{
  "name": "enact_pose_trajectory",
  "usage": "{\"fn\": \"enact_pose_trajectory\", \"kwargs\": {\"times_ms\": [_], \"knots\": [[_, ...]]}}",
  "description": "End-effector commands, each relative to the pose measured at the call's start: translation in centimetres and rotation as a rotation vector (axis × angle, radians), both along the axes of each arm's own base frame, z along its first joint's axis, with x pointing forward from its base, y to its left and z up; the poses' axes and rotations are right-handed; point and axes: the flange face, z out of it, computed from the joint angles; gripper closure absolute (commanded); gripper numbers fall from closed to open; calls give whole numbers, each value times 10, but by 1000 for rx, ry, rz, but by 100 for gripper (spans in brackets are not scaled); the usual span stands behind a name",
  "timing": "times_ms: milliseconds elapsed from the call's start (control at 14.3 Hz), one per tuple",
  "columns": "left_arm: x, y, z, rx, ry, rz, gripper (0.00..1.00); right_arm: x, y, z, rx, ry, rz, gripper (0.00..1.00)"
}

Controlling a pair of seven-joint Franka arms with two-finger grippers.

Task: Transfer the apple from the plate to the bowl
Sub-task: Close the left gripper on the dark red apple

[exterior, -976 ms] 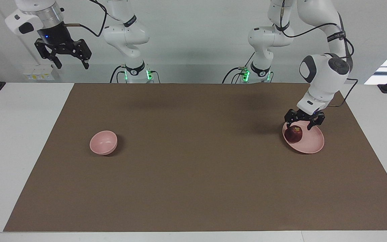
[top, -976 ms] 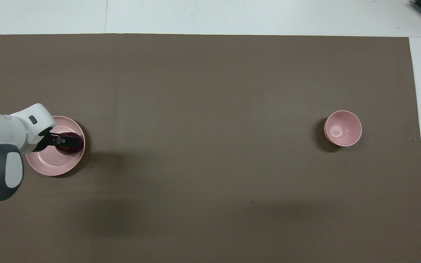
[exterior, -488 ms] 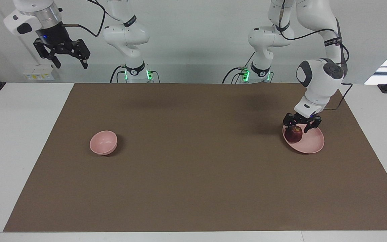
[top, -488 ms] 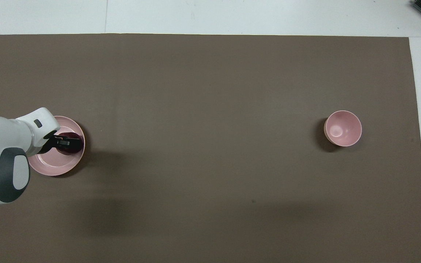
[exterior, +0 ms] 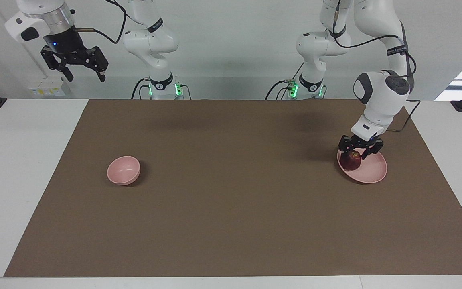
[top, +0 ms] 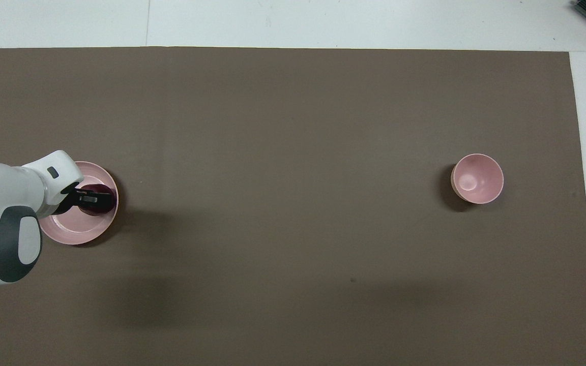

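A wide brown mat (exterior: 231,188) covers most of the white table (exterior: 22,160), and everything of the task sits on it. The flat, shallow, pale pink plate (exterior: 371,170) lies at the left arm's end; the small, deep, pale pink bowl (exterior: 123,170) stands well apart at the right arm's end, with bare mat between them.

The left gripper (exterior: 360,151) is down at the plate's side nearest the bowl, its black fingers straddling the top of the small, round, dark red apple (exterior: 351,160), which rests on the plate. Whether the fingers have closed on the fruit or only bracket it, I cannot tell. The right gripper (exterior: 79,68) waits high above the table's edge at its own end, fingers spread apart.

The step in hand looks like securing the grasp. A round apple will likely roll or squirt out if pinched above its widest part, so the fingers should sit low enough to meet it at its middle, then close firmly and evenly. The lift should probably be straight up and clear of the low rim before any sideways travel, so the plate is not dragged. The bowl is narrow, so release wants to be centred and low over it.
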Motion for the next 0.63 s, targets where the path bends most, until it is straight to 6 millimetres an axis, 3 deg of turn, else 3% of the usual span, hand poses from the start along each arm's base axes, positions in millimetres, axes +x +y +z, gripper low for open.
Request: {"fn": "enact_pose_trajectory", "kwargs": {"times_ms": [0, 209, 279, 348, 557], "knots": [[-4, 4, -3, 4, -19, -2, 33, -5, -1, 0, 22, -6, 4, 0], [0, 7, -3, 5, -22, 0, 80, -5, -1, 1, 21, -8, 4, 0], [3, 12, -1, 5, -26, 11, 92, -5, -1, 0, 22, -6, 4, 0], [5, 14, 1, 5, -31, 15, 100, -5, -1, 1, 21, -8, 4, 0], [10, 17, 21, 5, -48, 21, 100, -5, -1, 1, 21, -8, 6, 0]]}}
